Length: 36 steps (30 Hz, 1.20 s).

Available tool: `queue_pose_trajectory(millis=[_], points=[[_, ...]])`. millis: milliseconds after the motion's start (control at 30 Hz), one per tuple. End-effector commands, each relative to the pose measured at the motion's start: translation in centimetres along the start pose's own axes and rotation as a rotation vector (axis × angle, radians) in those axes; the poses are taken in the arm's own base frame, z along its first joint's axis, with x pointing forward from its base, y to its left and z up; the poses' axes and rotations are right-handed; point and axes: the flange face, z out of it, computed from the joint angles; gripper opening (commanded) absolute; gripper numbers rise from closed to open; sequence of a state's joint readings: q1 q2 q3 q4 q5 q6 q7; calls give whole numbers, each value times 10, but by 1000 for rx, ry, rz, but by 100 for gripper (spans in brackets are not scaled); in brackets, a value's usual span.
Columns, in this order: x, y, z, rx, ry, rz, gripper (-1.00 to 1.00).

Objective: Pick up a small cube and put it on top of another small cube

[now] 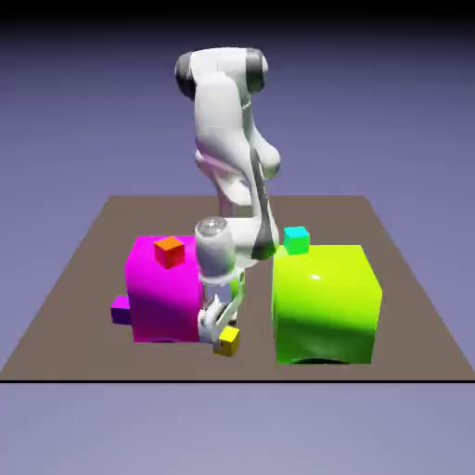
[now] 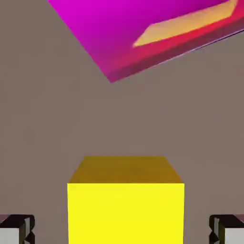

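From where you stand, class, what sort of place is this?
Probably a simulated robot test scene: a white robot arm on a plain brown table, big glossy blocks, magenta and lime, and an empty blue-violet backdrop.

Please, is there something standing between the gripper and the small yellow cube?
Nothing visible stands between them. In the hand view, the yellow cube lies between the open gripper's two fingertips, with a gap on each side. The magenta block is beyond the cube, apart from it.
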<state>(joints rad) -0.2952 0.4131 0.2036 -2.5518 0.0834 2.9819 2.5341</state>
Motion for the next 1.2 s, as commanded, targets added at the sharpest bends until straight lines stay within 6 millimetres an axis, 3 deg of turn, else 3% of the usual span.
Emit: queue_pose_trajectory(millis=[0,33,233,267,367,500,633,833,900,967,1133,1167], points=[[0,0,0,0,0,0,-100],[0,0,0,0,0,0,-100],[-2,1,-68,0,0,0,-100],[-5,16,-61,-17,37,-55,-100],[-23,-14,-110,20,25,-8,-100],[-19,-58,-192,77,4,131,-100],[0,-90,-279,138,-12,274,-100],[58,-75,-326,50,-27,552,-100],[75,-71,-351,44,-42,632,-100],[77,-71,-356,45,-45,645,-100],[77,-75,-286,45,-45,645,-100],[77,-75,-286,45,-45,645,100]])
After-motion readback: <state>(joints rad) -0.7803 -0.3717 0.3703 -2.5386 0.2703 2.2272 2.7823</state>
